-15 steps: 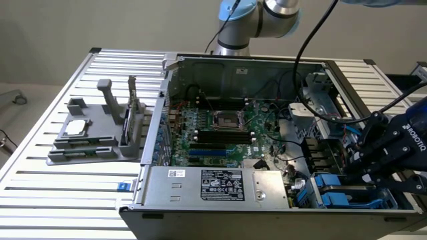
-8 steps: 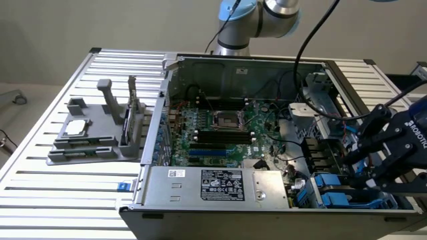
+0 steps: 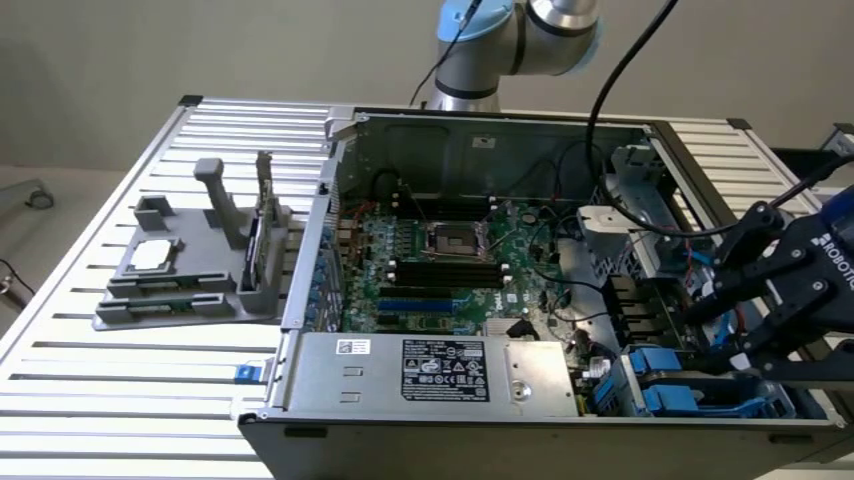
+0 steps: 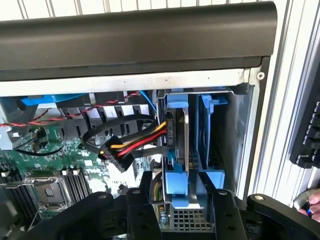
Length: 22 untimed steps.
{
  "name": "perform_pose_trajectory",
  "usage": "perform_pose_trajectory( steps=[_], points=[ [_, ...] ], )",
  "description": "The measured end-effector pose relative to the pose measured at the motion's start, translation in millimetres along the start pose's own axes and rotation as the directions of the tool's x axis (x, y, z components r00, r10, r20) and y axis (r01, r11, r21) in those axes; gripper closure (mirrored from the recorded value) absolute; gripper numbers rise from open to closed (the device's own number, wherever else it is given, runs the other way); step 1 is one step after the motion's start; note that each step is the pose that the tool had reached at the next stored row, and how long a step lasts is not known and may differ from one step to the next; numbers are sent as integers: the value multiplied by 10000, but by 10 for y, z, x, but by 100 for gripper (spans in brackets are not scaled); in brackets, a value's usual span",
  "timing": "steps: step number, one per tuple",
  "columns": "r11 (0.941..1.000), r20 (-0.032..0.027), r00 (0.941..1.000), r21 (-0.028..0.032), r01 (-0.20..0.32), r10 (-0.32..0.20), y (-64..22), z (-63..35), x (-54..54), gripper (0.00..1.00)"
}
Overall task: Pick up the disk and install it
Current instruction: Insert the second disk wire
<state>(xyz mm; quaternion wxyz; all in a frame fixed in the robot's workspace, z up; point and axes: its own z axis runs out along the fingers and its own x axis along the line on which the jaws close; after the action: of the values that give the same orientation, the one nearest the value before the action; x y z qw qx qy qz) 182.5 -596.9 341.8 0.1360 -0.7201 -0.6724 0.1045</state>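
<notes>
On the slatted table (image 3: pixel 120 380) you've got the open computer case (image 3: pixel 467 250) lying on its side, green motherboard (image 3: pixel 441 260) facing up, silver power supply (image 3: pixel 427 372) along the near edge. Off to the exterior view's left sits a grey parts holder (image 3: pixel 187 270) with a small square chip (image 3: pixel 151 255) resting on it. Your tool (image 3: pixel 747 300) hangs over the drive bay corner at the exterior view's right. From the wrist view the disk (image 4: pixel 184 150) in its blue carrier (image 4: pixel 176 180) stands on edge in the bay, with the tool's (image 4: pixel 176 197) fingers (image 4: pixel 145 192) on either side of the carrier. Not clamped on it yet, though the actual contact isn't clear. A bundle of red, yellow and black wires (image 4: pixel 132 145) runs just beside the disk.
</notes>
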Motion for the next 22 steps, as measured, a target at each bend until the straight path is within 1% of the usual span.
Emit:
perform_pose_trajectory(
  steps=[4, 5, 6, 7, 8, 9, 13, 16, 22],
  points=[
    [10000, 2, 10000, 3, -1, 1, -125, 19, -22, 52],
    [10000, 1, 10000, 3, -1, 1, -160, 22, -28, 54],
    [10000, 1, 10000, 3, -1, 1, -197, 22, -34, 60],
    [10000, 2, 10000, 3, -2, 2, -233, 20, -39, 60],
    [10000, 4, 10000, 2, -2, 2, -268, 15, -44, 67],
    [10000, 2, 10000, 2, -1, 1, -303, 8, -48, 67],
    [10000, -2, 10000, 3, -1, 1, -454, -30, -63, 89],
    [10000, -19, 10000, 4, 7, -7, -557, -53, -71, 89],
    [10000, -22, 10000, 1, 7, -7, -566, -55, -71, 89]
  ],
)
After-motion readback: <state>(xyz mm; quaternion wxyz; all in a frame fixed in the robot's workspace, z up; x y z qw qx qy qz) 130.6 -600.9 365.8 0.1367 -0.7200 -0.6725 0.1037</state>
